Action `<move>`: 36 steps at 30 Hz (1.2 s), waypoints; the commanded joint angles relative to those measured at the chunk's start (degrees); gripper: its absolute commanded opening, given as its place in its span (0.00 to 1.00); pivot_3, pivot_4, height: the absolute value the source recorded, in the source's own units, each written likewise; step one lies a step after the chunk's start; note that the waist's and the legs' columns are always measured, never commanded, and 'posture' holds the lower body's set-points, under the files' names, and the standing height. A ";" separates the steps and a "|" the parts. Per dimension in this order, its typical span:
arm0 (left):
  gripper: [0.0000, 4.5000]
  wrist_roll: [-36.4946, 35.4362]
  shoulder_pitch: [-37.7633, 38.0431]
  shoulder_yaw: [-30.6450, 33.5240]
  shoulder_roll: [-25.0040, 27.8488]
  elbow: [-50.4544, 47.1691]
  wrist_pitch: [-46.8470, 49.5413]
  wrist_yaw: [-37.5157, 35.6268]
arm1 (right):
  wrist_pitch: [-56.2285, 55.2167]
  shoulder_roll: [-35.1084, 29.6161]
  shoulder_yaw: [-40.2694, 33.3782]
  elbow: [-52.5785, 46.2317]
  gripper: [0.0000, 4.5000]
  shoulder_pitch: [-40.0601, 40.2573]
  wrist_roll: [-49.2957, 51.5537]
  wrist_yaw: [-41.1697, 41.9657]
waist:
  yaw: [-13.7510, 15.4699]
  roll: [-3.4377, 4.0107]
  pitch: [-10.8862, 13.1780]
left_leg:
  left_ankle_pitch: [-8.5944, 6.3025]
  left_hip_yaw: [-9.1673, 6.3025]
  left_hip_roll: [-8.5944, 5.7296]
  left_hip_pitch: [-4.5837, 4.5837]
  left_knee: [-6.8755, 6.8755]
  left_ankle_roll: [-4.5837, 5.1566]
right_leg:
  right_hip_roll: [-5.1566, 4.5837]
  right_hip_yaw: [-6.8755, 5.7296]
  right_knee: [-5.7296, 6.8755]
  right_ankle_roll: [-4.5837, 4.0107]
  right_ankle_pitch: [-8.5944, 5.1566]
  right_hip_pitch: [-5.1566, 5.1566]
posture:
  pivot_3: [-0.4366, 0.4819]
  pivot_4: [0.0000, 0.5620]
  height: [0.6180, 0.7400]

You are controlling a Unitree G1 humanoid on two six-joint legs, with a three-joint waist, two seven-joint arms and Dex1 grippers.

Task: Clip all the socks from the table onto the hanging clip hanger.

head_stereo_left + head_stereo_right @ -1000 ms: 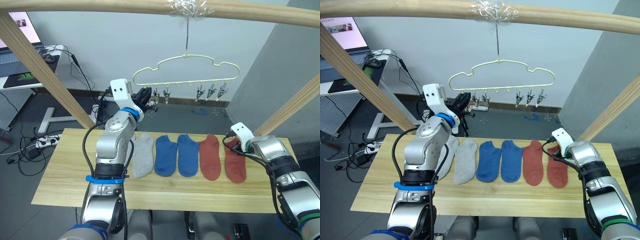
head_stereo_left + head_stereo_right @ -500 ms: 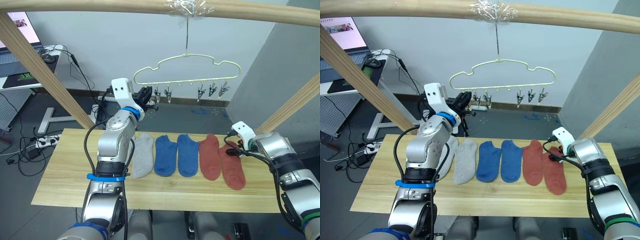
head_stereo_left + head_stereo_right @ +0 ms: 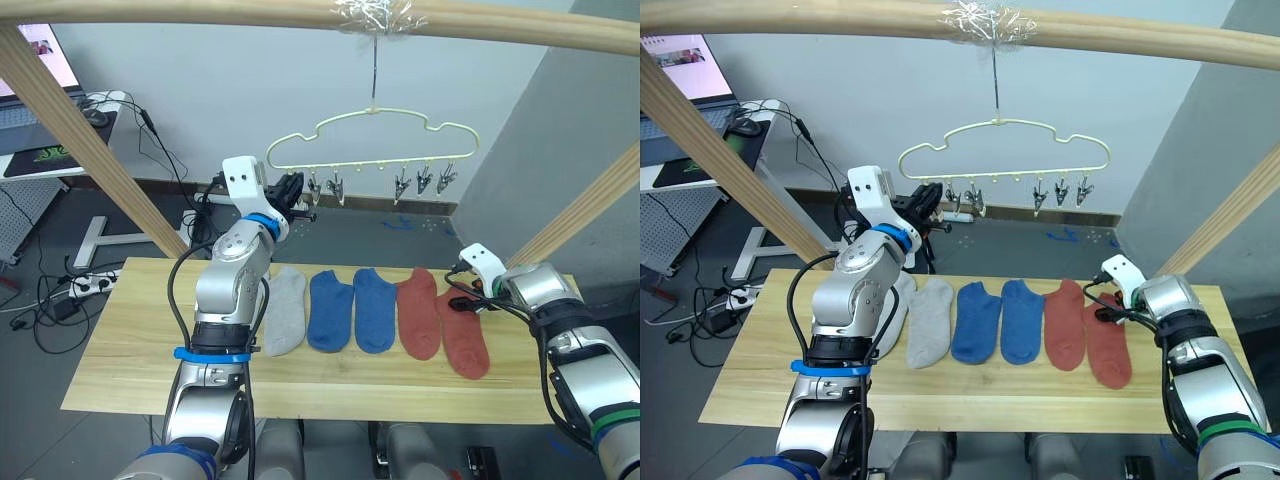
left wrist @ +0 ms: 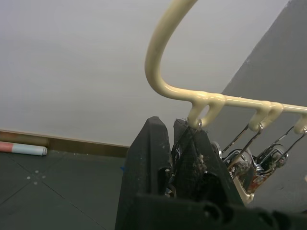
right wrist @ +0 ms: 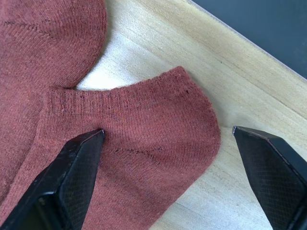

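**Right claw spread over the outermost red sock, left claw at the hanger**

My right gripper (image 5: 168, 177) sits low over the rightmost rust-red knit ankle sock (image 3: 463, 335) with fingers wide apart, one pad (image 5: 72, 177) touching its cuff. My left gripper (image 3: 290, 190) is raised at the left end of the pale yellow-green cloud-shaped wire clip hanger (image 3: 372, 135), fingers pressed together on the endmost small metal clip (image 4: 184, 143). Six socks lie in a row on the pale wooden plank table (image 3: 130, 350).
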 commanded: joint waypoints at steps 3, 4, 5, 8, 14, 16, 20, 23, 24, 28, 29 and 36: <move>0.03 0.00 -0.35 0.44 -0.02 -1.42 -0.29 0.39 | -0.14 1.28 0.21 2.57 0.87 0.58 -0.90 0.04 | -0.01 0.00 0.00 | 0.01 0.00 0.00 0.02 0.00 -0.02 | 0.00 0.00 0.00 0.00 0.03 0.01 | 0.61 0.43 1.00; 0.03 0.02 -0.41 0.44 -0.05 -1.34 -0.33 0.42 | 0.01 1.36 0.05 2.70 0.79 0.52 -0.81 0.17 | -0.01 0.00 0.00 | 0.01 0.00 0.00 0.05 0.00 -0.02 | 0.00 0.01 0.00 0.01 0.04 0.03 | 0.61 0.43 1.00; 0.03 0.02 -0.44 0.45 -0.09 -1.29 -0.36 0.46 | 0.14 1.42 -0.09 2.78 0.71 0.47 -0.76 0.24 | -0.01 0.00 0.00 | 0.02 0.00 0.00 0.06 0.00 -0.03 | 0.00 0.02 0.00 0.02 0.05 0.05 | 0.61 0.43 1.00; 0.03 0.05 -0.49 0.43 -0.21 -1.30 -0.39 0.59 | 0.63 1.54 -0.43 2.85 0.48 0.37 -0.75 0.37 | 0.04 0.00 0.00 | 0.05 0.00 -0.01 0.07 0.01 -0.08 | 0.00 0.02 0.00 0.06 0.10 0.06 | 0.61 0.43 1.00; 0.03 0.05 -0.37 0.52 -0.15 -1.29 -0.47 0.64 | 1.07 1.53 -0.48 2.82 0.01 0.43 -0.96 0.44 | 0.13 0.00 0.00 | 0.06 0.00 -0.01 0.07 0.02 -0.10 | 0.00 0.02 -0.01 0.07 0.12 0.07 | 0.61 0.43 1.00; 0.03 0.03 -0.34 0.56 -0.14 -1.27 -0.48 0.65 | 1.20 1.48 -0.44 2.61 0.01 0.52 -1.00 0.41 | 0.14 -0.01 0.00 | 0.06 0.00 -0.01 0.07 0.02 -0.10 | 0.00 0.02 -0.01 0.07 0.12 0.07 | 0.61 0.42 1.00; 0.03 -0.40 -0.30 0.67 -0.17 -1.36 0.18 0.50 | 1.90 1.10 0.08 0.60 0.01 1.40 -1.21 0.94 | 0.14 0.00 0.00 | 0.06 -0.01 -0.01 0.06 0.02 -0.10 | 0.00 0.02 -0.01 0.06 0.12 0.07 | 0.61 0.41 1.00; 0.03 -3.67 -0.36 2.17 0.02 -2.42 3.91 -0.75 | 4.14 -2.15 0.53 -10.53 0.01 4.57 -1.44 2.39 | 0.17 0.00 0.00 | 0.06 -0.01 -0.02 0.05 0.00 -0.10 | 0.00 0.02 -0.01 0.07 0.11 0.06 | 0.61 0.41 1.00; 0.03 -4.71 -0.41 2.68 0.13 -2.58 4.74 -1.05 | 5.30 -2.85 0.36 -13.81 0.01 5.42 -1.09 2.80 | 0.20 0.01 0.00 | 0.06 -0.02 -0.02 0.02 -0.01 -0.10 | -0.01 0.01 -0.01 0.07 0.11 0.04 | 0.61 0.40 1.00; 0.03 -10.36 -1.17 6.00 1.56 -3.04 9.96 -2.90 | 15.93 -7.38 -3.54 -37.10 0.01 10.35 3.64 5.77 | 0.06 0.07 -0.02 | 0.10 -0.02 -0.02 -0.20 0.00 -0.18 | -0.02 0.01 0.00 0.07 0.11 -0.18 | 0.60 0.38 1.00; 0.03 -12.19 -1.39 6.94 1.83 -3.05 11.68 -3.51 | 18.99 -7.97 -4.73 -42.08 0.01 11.32 5.32 6.38 | -0.09 0.07 -0.02 | 0.15 -0.02 -0.01 -0.18 0.00 -0.26 | -0.01 0.01 0.00 0.07 0.11 -0.19 | 0.59 0.37 1.00; 0.03 -24.71 -3.77 14.42 3.63 -1.37 22.97 -4.95 | 34.66 -6.38 -11.80 -63.43 0.01 12.27 17.52 7.20 | -0.05 0.08 -0.02 | 0.13 -0.15 -0.01 -0.20 -0.01 -0.23 | 0.01 -0.10 -0.01 0.07 0.11 -0.17 | 0.57 0.35 1.00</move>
